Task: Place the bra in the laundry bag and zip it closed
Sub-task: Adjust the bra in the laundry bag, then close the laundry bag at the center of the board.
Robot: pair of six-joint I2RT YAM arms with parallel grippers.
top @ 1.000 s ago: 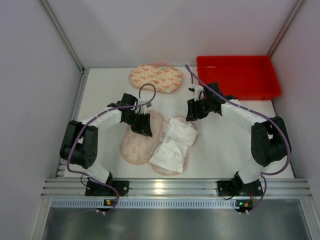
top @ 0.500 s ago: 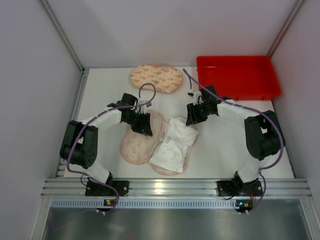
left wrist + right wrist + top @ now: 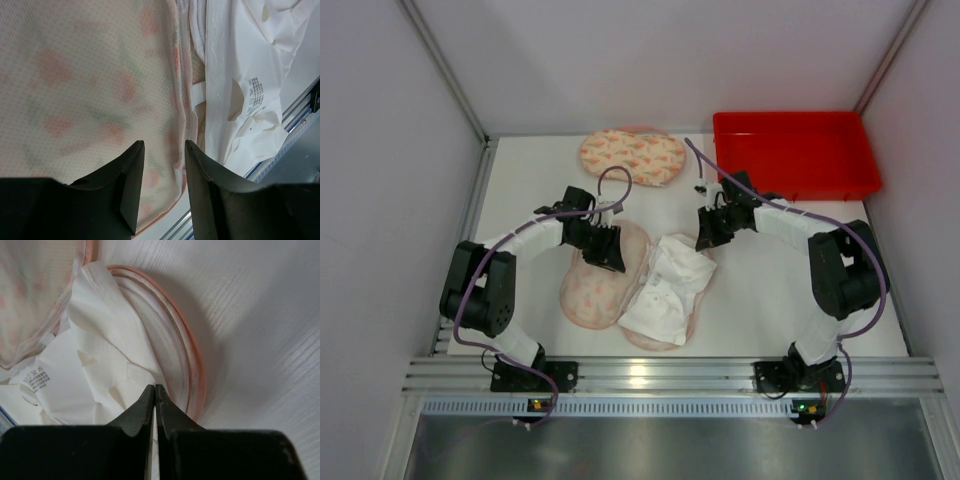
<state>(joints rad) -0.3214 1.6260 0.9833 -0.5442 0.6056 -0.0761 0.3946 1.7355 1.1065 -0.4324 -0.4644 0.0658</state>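
Note:
The laundry bag lies open in two pink-patterned mesh halves, the left half (image 3: 588,290) flat and the right half under the white bra (image 3: 665,288). My left gripper (image 3: 611,257) is open just above the left half near the seam; in the left wrist view the gripper (image 3: 164,150) straddles the mesh (image 3: 90,85), with the bra (image 3: 245,75) to the right. My right gripper (image 3: 704,240) is shut at the bag's far right edge. In the right wrist view the gripper's tips (image 3: 155,388) meet over the bra (image 3: 95,370), beside the pink rim (image 3: 192,375). Nothing shows gripped between them.
A second patterned laundry bag (image 3: 632,157) lies closed at the back centre. A red bin (image 3: 795,152) stands at the back right. Grey walls close in both sides, and an aluminium rail (image 3: 670,375) runs along the near edge.
The right arm's elbow has swung inward and its gripper has shifted slightly over the bag's right edge. The left arm, bag and bra have not moved.

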